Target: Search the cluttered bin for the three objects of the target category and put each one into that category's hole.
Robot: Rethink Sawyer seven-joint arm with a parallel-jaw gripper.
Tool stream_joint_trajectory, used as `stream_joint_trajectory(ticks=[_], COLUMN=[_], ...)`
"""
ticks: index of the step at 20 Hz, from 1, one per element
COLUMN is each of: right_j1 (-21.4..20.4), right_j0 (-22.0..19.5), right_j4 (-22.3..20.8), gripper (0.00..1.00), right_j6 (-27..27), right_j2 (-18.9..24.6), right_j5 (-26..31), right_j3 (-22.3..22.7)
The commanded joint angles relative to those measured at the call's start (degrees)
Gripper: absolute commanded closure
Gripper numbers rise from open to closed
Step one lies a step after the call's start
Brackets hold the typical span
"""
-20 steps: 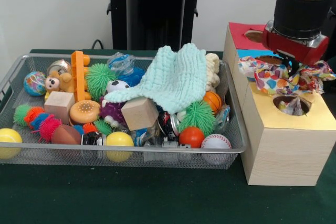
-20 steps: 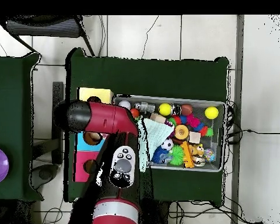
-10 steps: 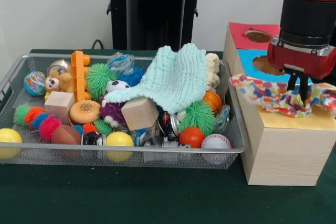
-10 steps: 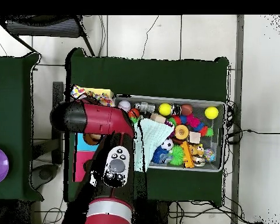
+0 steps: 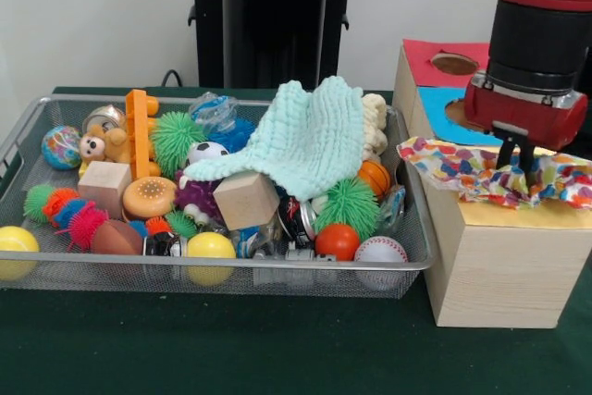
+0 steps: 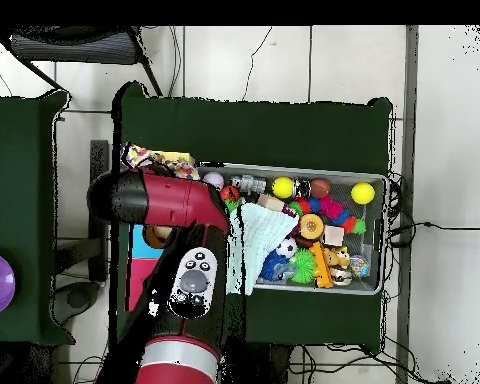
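While cloth (image 5: 490,171) hides the yellow hole | jaws pinching it | arm (image 6: 169,200) covers box

Robot lab: pedestal arm (image 5: 539,34), cabled floor (image 6: 284,65)

cloth (image 5: 490,173) covers yellow hole, arm (image 5: 541,6) cropped

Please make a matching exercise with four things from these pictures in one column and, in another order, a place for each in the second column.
Things:
1. colourful cloth
2. mint cloth
3. baseball
4. teddy bear

Places:
A. front right corner of the bin
B. spread over the box top, under the gripper
C. back left part of the bin
D. draped over the toys in the bin

Pairs: 1-B, 2-D, 3-A, 4-C
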Motion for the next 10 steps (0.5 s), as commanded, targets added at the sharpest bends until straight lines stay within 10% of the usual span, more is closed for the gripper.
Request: stream_joint_trajectory(ticks=[1, 5, 10], right_j1=[6.8, 6.1, 4.0], right_j0=[-2.7, -3.5, -3.9], right_j4=[-2.6, -4.7, -2.9], gripper=[1.0, 1.0, 1.0], right_j6=[5.9, 2.7, 2.0], right_j2=[-2.3, -1.9, 1.4], right_j5=[21.2, 31.3, 30.0], right_j3=[-7.8, -9.8, -6.2])
